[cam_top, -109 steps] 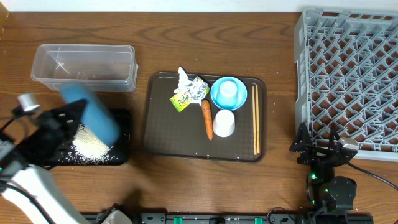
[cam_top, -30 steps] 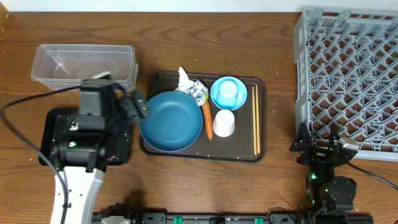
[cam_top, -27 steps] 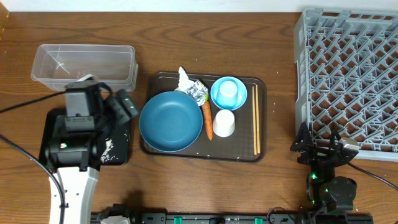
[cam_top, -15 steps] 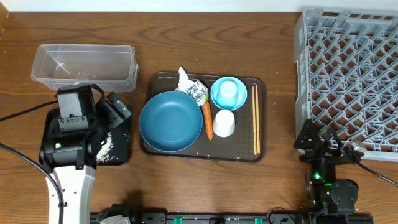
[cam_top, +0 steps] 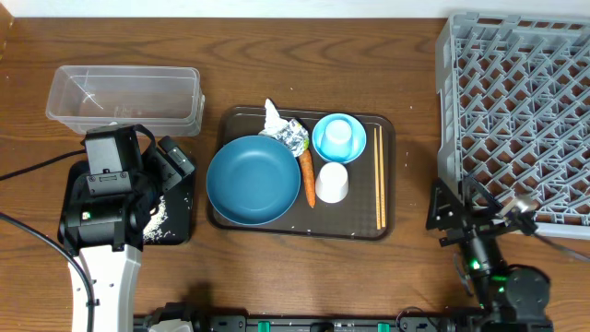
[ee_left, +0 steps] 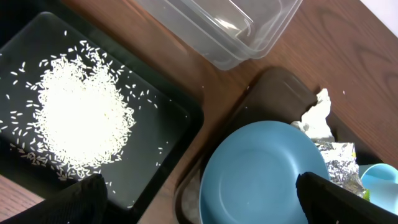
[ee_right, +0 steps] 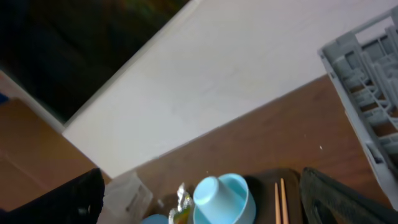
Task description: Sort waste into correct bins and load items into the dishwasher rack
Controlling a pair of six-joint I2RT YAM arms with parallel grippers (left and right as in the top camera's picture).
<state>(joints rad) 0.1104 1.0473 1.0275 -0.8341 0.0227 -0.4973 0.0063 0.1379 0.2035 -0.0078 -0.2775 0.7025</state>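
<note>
Left gripper [cam_top: 171, 159]: jaws wide apart, nothing held. It hangs over the 3 o'clock edge of the black tray [cam_top: 181, 221].

Rice grains [ee_left: 78, 124]: heaped in the black tray, with some strays around the pile.

Clear tub [cam_top: 124, 97]: at 12 o'clock of the black tray, just beside it.

Brown serving tray [cam_top: 304, 232], contents:
- Wide blue bowl [cam_top: 253, 180] at 9 o'clock.
- Wrapper [cam_top: 288, 131] at 12 o'clock, against the bowl's rim.
- Carrot [cam_top: 307, 177] at centre.
- Small light-blue bowl [cam_top: 319, 140] at 1 o'clock, with the pale-blue cup [cam_top: 339, 135] inside it.
- White cup [cam_top: 332, 183] at 6 o'clock of that bowl.
- Chopsticks [cam_top: 379, 175] along the 3 o'clock edge.

Dishwasher rack [cam_top: 516, 111]: at 3 o'clock of the serving tray, apart from it.

Right gripper [cam_top: 463, 208]: jaws wide apart, nothing held, at the rack's 7 o'clock corner.
</note>
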